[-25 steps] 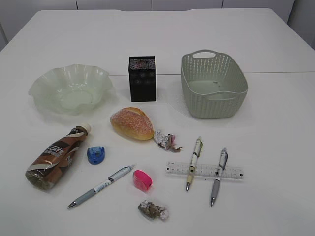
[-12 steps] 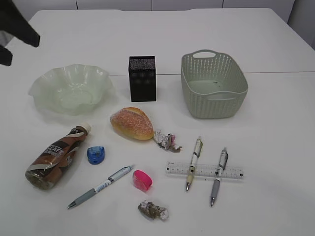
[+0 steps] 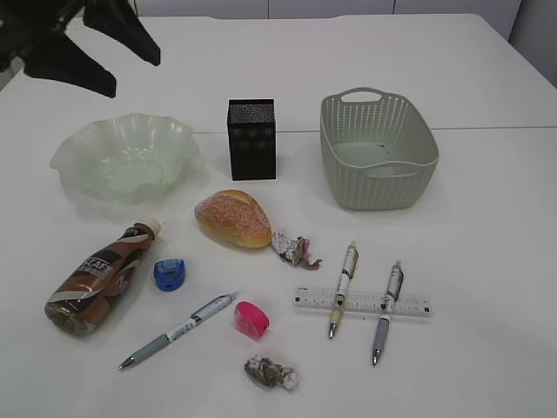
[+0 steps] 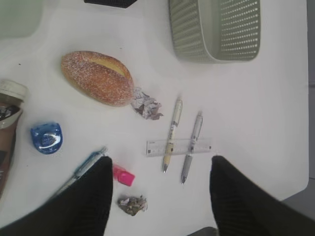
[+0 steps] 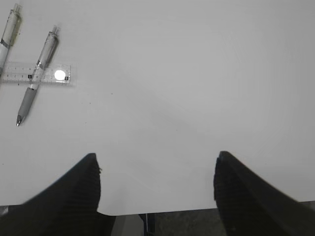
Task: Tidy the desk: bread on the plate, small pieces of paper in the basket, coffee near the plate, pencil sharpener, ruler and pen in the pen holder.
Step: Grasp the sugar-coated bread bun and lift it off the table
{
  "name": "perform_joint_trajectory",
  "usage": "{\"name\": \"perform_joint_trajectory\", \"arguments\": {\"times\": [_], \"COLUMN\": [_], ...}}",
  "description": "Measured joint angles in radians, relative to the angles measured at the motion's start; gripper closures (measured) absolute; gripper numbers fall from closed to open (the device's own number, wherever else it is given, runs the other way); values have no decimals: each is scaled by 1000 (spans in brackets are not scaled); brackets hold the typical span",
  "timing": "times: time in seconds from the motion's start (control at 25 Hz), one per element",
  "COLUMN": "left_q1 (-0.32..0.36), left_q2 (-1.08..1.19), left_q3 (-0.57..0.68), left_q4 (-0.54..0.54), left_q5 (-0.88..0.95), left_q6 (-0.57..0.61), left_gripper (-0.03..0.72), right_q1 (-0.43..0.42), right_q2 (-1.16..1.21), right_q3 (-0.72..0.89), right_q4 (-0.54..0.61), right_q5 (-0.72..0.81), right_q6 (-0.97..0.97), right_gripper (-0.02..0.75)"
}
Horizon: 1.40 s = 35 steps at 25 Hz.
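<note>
The left gripper hangs high over the desk's far left corner, jaws spread wide and empty; the right gripper, seen only from its wrist, is likewise agape, holding nothing. Nearest lies one paper wad, then the pink sharpener, a grey pen and the ruler under two pens. Further on: the coffee on its side, the blue sharpener, the second wad touching the bread. Farthest stand the plate, pen holder and basket.
</note>
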Motion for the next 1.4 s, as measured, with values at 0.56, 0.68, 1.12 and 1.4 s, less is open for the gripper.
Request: {"name": "perform_joint_trajectory", "arguments": {"times": [0.56,0.68,1.12,1.4], "left_q1": [-146,-151,-151,-114], "left_q2": [272,328,414,414], "left_q3": [-2,-2,-2,-2], "left_q4": [67,36,-142,-159], "left_q5": [-281,-316,-549,-416], "left_q6": [-262,-269,-273,-334], "left_gripper": [160,159,160,160], "right_q1": [0,0,0,0], "right_q2": [0,0,0,0], "right_q3": [0,0,0,0], "right_q4": [102,142,154,156], "right_q5": [0,2,12,20], "right_q6": [0,0,0,0], "right_gripper": [211,211,211,211]}}
